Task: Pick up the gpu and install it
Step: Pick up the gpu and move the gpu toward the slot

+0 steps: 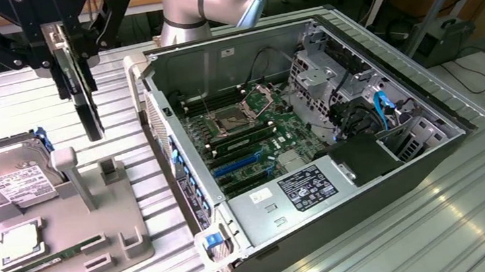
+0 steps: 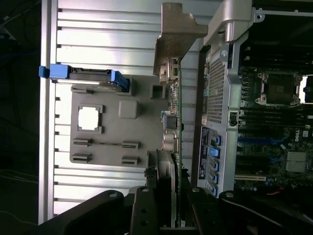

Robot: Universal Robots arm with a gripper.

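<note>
Starting at the near edge of the ribbed metal worktop (image 1: 452, 236): grey parts holder (image 1: 64, 243) on the exterior view's left. Long narrow memory stick (image 1: 52, 256) lies in its front slots, square processor chip (image 1: 21, 240) just behind it. Hard drive with white label (image 1: 14, 175) stands tilted in the holder's far end, blue rails at its sides.

Open computer case (image 1: 397, 228) lies on its side to the exterior view's right of the holder, near it. Motherboard (image 1: 252, 135) exposed, with an empty processor socket (image 1: 227, 118) and blue expansion slots (image 1: 232, 167) towards the near side.

Further back, above the far end of the holder: claw (image 1: 72, 59) clenched on the gpu (image 1: 88, 111). Card hangs upright, seen edge-on, gripped at its upper end, lower end pointing down. It sits outside the case, off to the exterior view's left of the case wall, and looks lifted clear of the holder. In the wrist view its silvery bracket (image 2: 177, 34) is at the end away from the claw.

Farthest back: grey robot arm (image 1: 202, 5) behind the case
</note>
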